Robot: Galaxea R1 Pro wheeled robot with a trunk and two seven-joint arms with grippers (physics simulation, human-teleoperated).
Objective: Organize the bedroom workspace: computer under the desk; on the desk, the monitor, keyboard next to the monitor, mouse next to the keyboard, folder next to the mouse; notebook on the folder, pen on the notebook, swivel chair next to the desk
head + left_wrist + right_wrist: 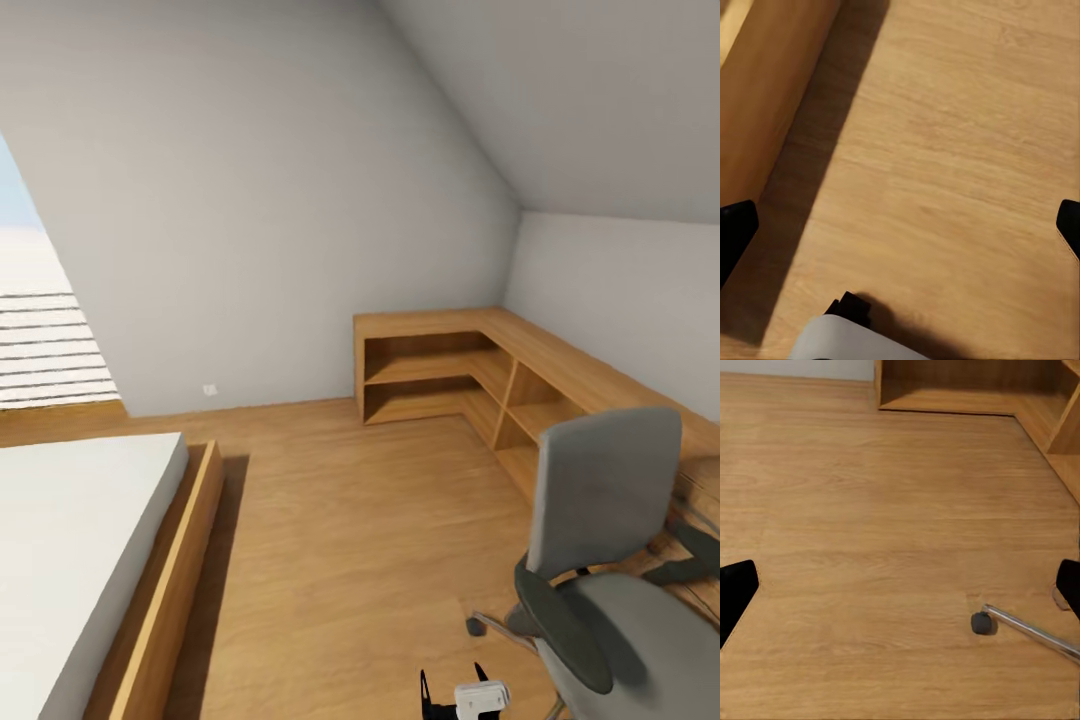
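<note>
From the head view, the swivel chair (610, 560) stands at the lower right on the wooden floor (350, 540), its grey back turned toward the light wooden shelving (450, 370) that runs along the corner under the sloped ceiling; its seat appears bare in the part that shows, so no folder can be made out on it, and the desk, monitor and keyboard are not among what this view takes in. A bed (70, 560) with a wooden frame lies at the left, and a white and black piece of the robot sits at the bottom edge, too small to read as either gripper. In the left wrist view, the left gripper (900, 225) hangs over bare floor with its two dark fingertips (735, 229) spread to opposite edges of the picture, wide apart and holding nothing, beside the shadowed side of the bed frame (765, 97). In the right wrist view, the right gripper (900, 585) is likewise spread and empty above the floor, with a chair caster (980, 622) and a chrome leg near it. The likely risk is the robot's base or right arm knocking the chair's legs as it turns, rolling the chair away or tipping anything left on the seat.
</note>
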